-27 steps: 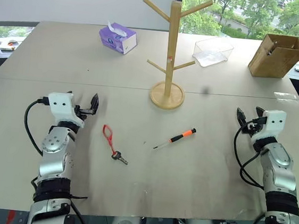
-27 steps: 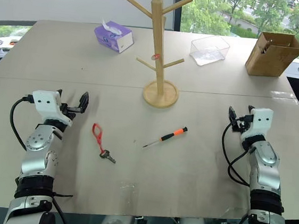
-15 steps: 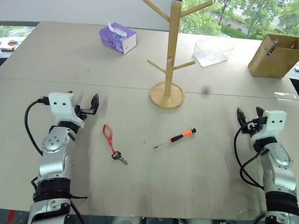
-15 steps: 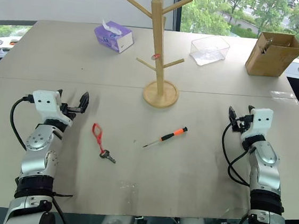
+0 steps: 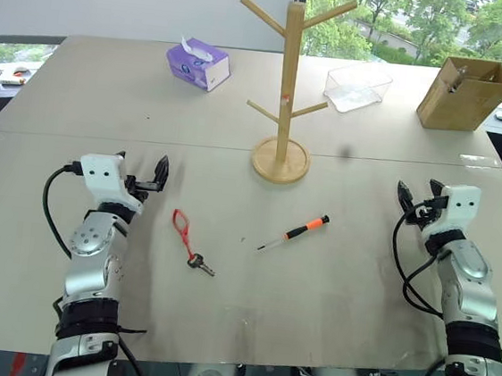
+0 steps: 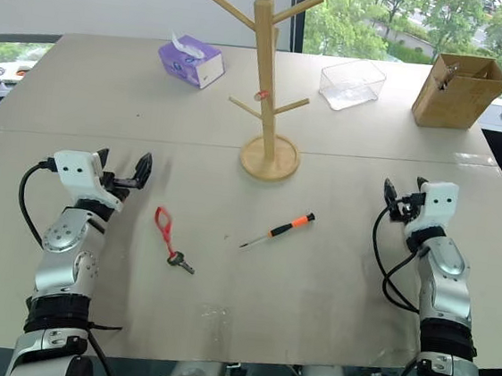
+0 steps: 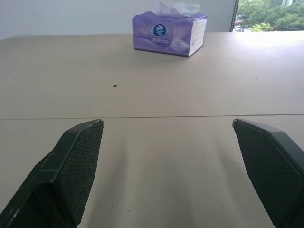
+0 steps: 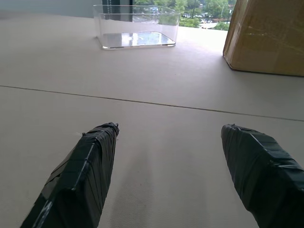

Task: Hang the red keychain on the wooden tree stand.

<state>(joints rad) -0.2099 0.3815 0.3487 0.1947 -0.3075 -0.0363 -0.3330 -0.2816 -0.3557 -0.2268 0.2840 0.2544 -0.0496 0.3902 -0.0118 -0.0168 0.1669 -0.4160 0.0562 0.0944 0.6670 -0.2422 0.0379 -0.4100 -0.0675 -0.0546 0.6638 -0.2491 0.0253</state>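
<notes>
L gripper (image 5: pixel 141 170): fingers (image 7: pixel 76 166) spread wide, nothing between them, held just above table (image 5: pixel 331 277) at near-left. Vs. the pics under a sec ago, the jaws look just as wide; arm in same spot. R gripper (image 5: pixel 418 193): fingers (image 8: pixel 88 168) apart, empty, low over table at near-right; no change noted.

Red keychain (image 5: pixel 183 231) lies flat on table, loop end toward L gripper, ring and key toward the near edge. Just beside L gripper, on its inner side and slightly nearer the robot. Not touched.

Wooden tree stand (image 5: pixel 288 84) upright at table centre, further back, well apart from keychain. Pegs bare apart from a small red mark on the pole.

Other items: screwdriver (image 5: pixel 297 232) between keychain and R arm; tissue box (image 5: pixel 198 63), clear container (image 5: pixel 358 86), brown box (image 5: pixel 466 92) along far side.

Assessment: task not started. L arm is the nearer one. Next move prob. needs a downward reach to the strap. Risk: thin flat strap, hard to pinch.
</notes>
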